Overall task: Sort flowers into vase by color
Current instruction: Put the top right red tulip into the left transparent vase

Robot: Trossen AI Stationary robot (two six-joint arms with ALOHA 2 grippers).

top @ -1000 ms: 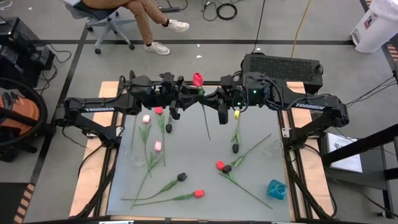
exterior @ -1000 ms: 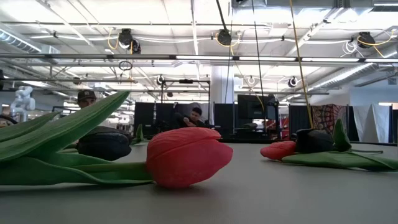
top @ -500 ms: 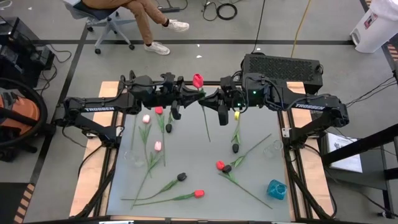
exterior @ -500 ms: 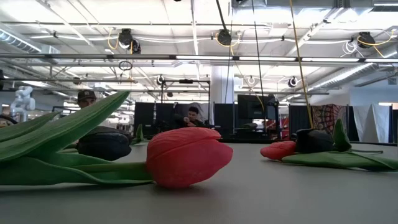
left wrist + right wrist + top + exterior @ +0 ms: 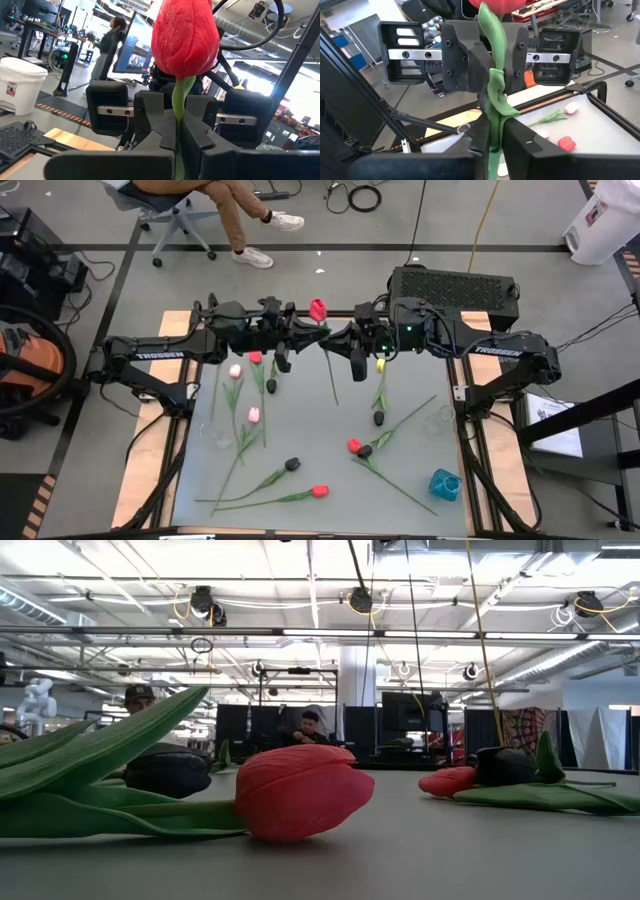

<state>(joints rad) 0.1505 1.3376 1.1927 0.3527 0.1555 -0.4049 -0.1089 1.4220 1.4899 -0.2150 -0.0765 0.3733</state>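
Note:
A red tulip [image 5: 318,308] stands upright in the air above the table's far middle, head up, its stem [image 5: 330,375] hanging below. My left gripper [image 5: 178,155] and my right gripper [image 5: 495,150] face each other there, both shut on its stem. Other flowers lie flat on the table: pink heads [image 5: 235,370], black heads [image 5: 292,464] and red heads [image 5: 320,491]. A blue vase [image 5: 445,483] stands near the right front corner. A clear glass [image 5: 437,420] stands at the right edge and another clear glass [image 5: 213,430] at the left. My left gripper pinches the red tulip's stem [image 5: 177,107] between its two fingers, a little below the head. The fingers come level from the table's left and lie across the stem. The tulip is upright and clear of the table. My right gripper pinches the same stem [image 5: 494,122] between its two fingers, at a leafy stretch just under the left gripper's hold. Its fingers come level from the table's right, across the stem. The stem's lower end hangs free below.
A yellow-headed flower [image 5: 380,364] lies just near of the right gripper. A red and a black head [image 5: 447,780] lie together right of centre. People sit in the room beyond the table. Bare grey table shows in the middle [image 5: 300,420].
My left gripper has shut on the red tulip's stem while my right gripper keeps its hold. The tulip has stayed upright in the same place.

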